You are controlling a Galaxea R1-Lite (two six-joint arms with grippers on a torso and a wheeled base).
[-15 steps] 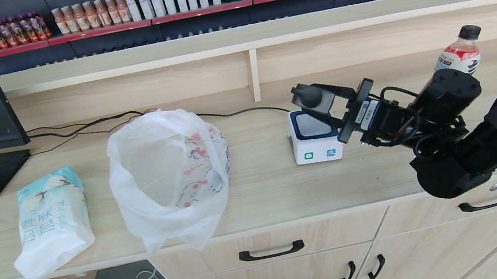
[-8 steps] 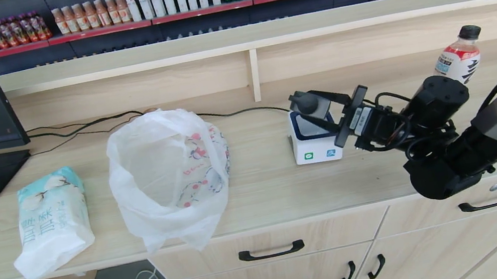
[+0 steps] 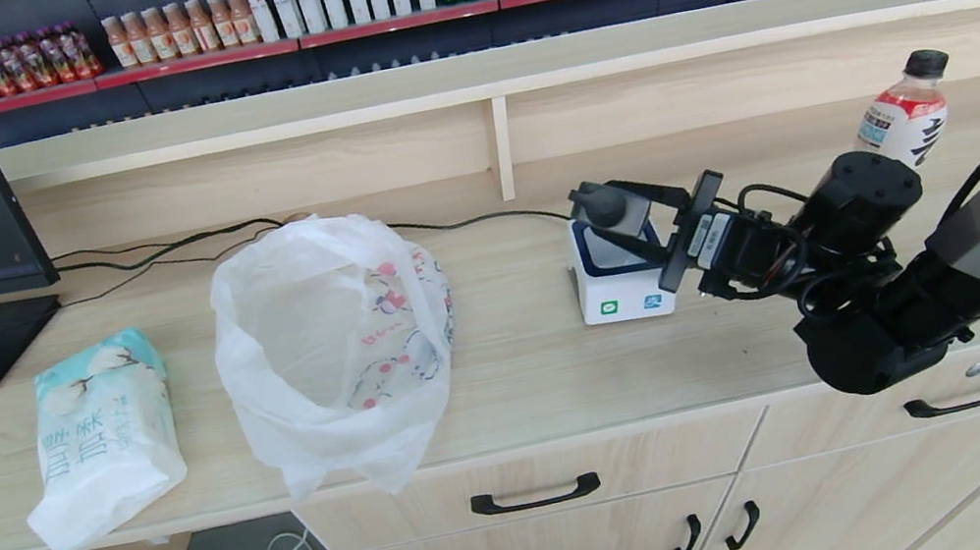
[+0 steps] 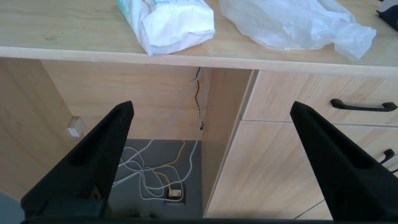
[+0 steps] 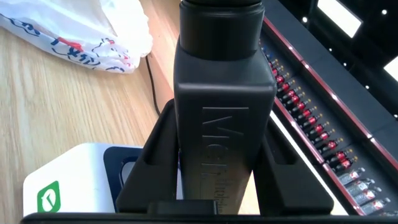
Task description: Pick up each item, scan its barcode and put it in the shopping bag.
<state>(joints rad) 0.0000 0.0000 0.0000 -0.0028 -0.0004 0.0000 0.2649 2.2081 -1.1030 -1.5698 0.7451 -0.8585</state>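
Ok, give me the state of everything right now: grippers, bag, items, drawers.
Right gripper: shut on the dark bottle, held above the scanner.
Left gripper: open, empty, in front of the counter.
Shopping bag: mouth open, on the counter.
Tissue pack: lying flat, left of the bag.
Drink bottle: upright, capped.
Drawers: shut.

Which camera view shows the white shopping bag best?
The head view: the whole shopping bag lies open on the counter. The left wrist view catches its front part, the right wrist view a printed corner.
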